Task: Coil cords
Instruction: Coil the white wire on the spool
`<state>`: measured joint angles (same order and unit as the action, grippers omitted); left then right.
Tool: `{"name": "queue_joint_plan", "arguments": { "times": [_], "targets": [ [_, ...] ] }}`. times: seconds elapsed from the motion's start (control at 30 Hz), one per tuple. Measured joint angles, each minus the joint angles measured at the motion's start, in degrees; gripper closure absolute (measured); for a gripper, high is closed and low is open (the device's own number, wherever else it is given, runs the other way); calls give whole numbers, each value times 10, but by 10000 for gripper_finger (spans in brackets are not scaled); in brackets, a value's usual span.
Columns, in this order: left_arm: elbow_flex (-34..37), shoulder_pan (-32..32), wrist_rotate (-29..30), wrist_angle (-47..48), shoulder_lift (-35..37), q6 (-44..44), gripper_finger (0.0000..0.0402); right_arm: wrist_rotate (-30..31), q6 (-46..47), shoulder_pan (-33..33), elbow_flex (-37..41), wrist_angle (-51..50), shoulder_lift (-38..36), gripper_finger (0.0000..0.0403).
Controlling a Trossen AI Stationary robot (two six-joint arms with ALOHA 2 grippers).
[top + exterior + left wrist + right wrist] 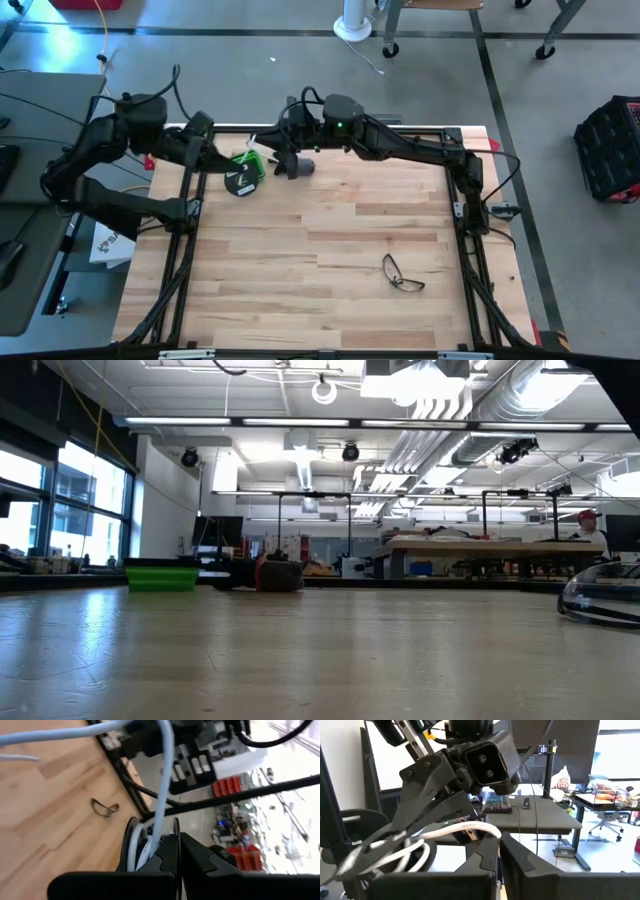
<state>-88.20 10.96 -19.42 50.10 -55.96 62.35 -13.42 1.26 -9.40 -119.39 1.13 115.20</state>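
Note:
The small round black reel (240, 183) with a white mark is held up over the table's far left, beside a green object (252, 160). My left gripper (228, 165) is shut on the reel. In the left wrist view the reel (132, 845) shows edge-on, with white cord (164, 780) wound in it and running off from it. My right gripper (288, 166) is just to the right of the reel and is shut on the white cord (470, 827). Loose turns of cord (395, 855) hang between the two grippers. My left gripper pinches the reel at its rim (174, 832) between its two fingers, coming from the table's left side. The reel is held up off the table. My right gripper pinches the white cord (487, 831) between its two fingers, coming from the table's right side. The cord curves away from the fingers toward the reel, slack.
A pair of eyeglasses (403, 275) lies on the wooden table (320, 260) toward the near right; it also shows in the left wrist view (104, 807) and the low view (600, 595). A black frame (185, 250) runs along the table's sides.

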Motion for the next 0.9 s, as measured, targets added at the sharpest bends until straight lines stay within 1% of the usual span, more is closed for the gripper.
{"name": "queue_joint_plan", "arguments": {
  "times": [0.23, 0.3, 0.67, 0.9],
  "targets": [
    [0, 0, 70, 17, 25, -20, 402, 6, 0, -6, 0, -24, -1, 403],
    [0, 0, 98, 18, 30, -34, 402, 6, -1, -6, 0, -30, -1, 403],
    [0, 0, 195, 17, 36, -150, 401, 3, -2, -8, 0, -65, -1, 403],
    [-21, 0, 257, 8, 36, -208, 402, 3, 0, -9, 0, -73, -1, 403]
  ]
}}
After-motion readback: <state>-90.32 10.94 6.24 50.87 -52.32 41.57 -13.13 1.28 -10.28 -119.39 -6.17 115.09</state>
